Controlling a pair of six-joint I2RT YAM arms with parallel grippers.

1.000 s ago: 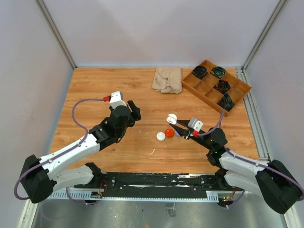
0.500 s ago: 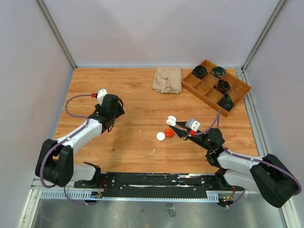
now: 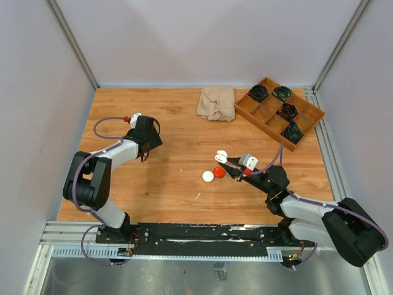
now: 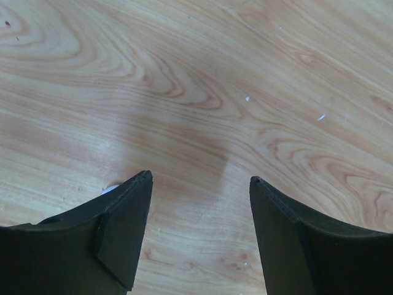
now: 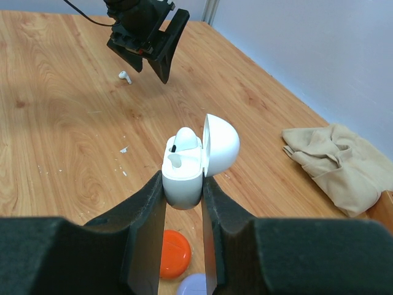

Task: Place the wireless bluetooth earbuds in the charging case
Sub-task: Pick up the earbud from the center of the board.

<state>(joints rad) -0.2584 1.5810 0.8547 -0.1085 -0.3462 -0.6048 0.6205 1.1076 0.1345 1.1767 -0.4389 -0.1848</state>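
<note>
My right gripper is shut on a white charging case, held above the table with its lid swung open. One white earbud sits in the case; the socket beside it looks empty. In the top view the case hangs right of the table's middle. A second white earbud lies on the wood at the left, just beside my left gripper. In the left wrist view that gripper is open over bare wood, and a sliver of the earbud peeks out beside its left finger.
An orange round cap and a pale round cap lie under the held case. A beige cloth lies at the back. A wooden divided tray with several black items stands at the back right.
My left arm has swung from the table's middle out to the left and folded back, its gripper now low over the wood there. The right gripper has kept the case almost still.
</note>
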